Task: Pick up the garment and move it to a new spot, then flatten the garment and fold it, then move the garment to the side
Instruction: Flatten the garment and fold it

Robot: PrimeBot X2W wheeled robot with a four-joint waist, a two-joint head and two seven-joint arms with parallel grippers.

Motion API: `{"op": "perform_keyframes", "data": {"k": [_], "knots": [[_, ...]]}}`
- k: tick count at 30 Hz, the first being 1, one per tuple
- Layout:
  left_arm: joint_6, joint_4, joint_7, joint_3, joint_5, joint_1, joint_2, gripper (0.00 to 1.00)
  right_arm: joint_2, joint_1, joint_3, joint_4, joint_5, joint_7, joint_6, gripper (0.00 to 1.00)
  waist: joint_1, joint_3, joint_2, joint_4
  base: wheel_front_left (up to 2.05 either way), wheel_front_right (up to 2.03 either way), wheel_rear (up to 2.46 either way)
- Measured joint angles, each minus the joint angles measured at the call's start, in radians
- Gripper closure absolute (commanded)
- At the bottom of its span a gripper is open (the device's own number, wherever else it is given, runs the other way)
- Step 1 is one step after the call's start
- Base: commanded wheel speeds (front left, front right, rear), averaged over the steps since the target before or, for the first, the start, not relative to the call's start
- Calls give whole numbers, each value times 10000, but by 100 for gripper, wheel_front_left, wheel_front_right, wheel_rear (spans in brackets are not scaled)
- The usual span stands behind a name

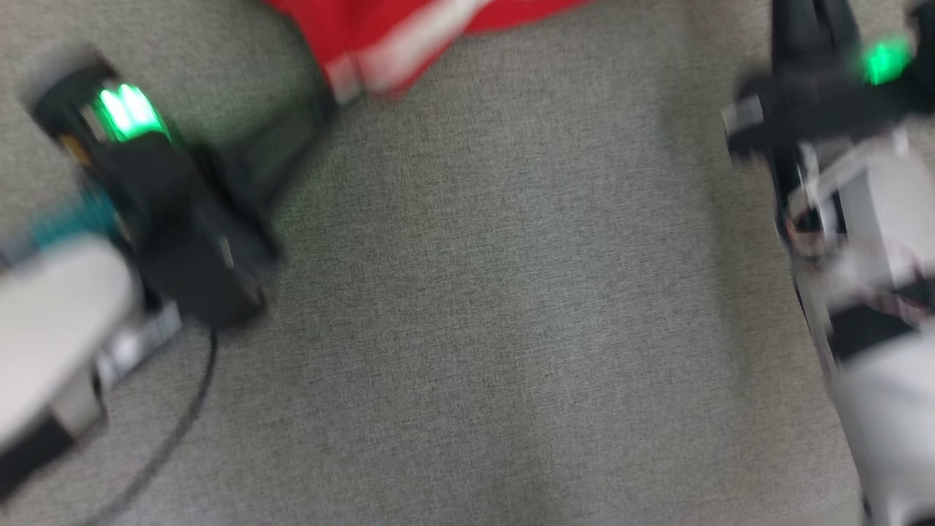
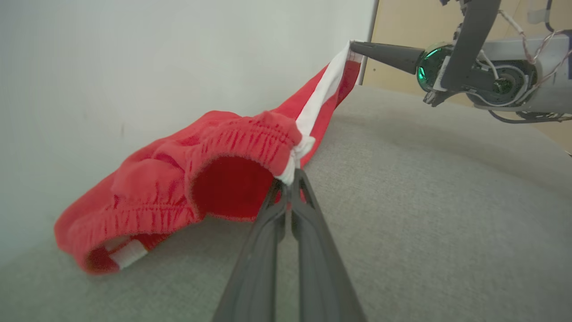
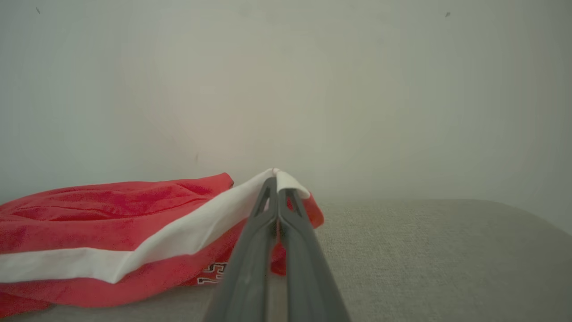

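The garment [image 2: 178,179] is a pair of red shorts with an elastic waistband and a white side stripe. It lies bunched on the grey surface against a pale wall and shows at the top of the blurred head view as the garment [image 1: 409,29]. My left gripper [image 2: 289,180] is shut on the white stripe at the waistband. My right gripper [image 3: 278,178] is shut on the stripe's other end, at the hem of the garment [image 3: 111,223]. The stripe is stretched off the surface between the two. The left wrist view shows the right gripper [image 2: 355,44] at the upper right.
A grey fabric surface [image 1: 511,292] spreads between my two arms. The pale wall [image 2: 178,53] stands right behind the shorts, with a tan panel [image 2: 402,22] beside it. A black cable [image 1: 182,416] hangs by my left arm [image 1: 58,321].
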Motion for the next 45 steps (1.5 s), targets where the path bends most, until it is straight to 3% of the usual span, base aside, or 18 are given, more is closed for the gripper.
{"op": "perform_keyframes", "data": {"k": [6, 9, 20, 27, 32, 38, 45], "knots": [[0, -1108, 0, -792, -213, 2197, 612, 100, -901, 3078, 244, -1321, 238, 2, 0, 100, -3, -569, -2, 169, 0, 0, 0], [0, -1271, 0, -1127, 190, 2974, 834, 100, -1166, 4296, 332, -1885, 447, 2, 0, 100, -6, -999, -4, 251, 0, 0, 0], [4, -1143, 0, -974, 1285, 5589, 311, 100, -2079, 7657, 585, -3156, 1177, 88, 0, 100, -6, -2723, -5, 333, 0, 0, 0], [4, -1419, 0, -487, 1371, 6865, 194, 100, -2748, 9258, -132, -4332, 1453, 685, 0, 100, -5, -3872, -5, 400, 0, 0, 0], [4, -1772, 0, -466, 1237, 7343, 111, 100, -2892, 10314, -548, -5536, 1990, 1400, 0, 100, -5, -4544, -5, 537, 0, 0, 0], [2, -1816, 0, -290, 493, 7418, -405, 100, -3009, 10562, -909, -6054, 2675, 2606, 0, 100, -4, -4986, -4, 902, 0, 0, 0], [2, -1379, -2, 479, -1503, 7090, -1398, 100, -3264, 8796, -830, -5118, 2765, 3802, 0, 100, -4, -4875, -4, 1289, 0, 0, 0]]}}
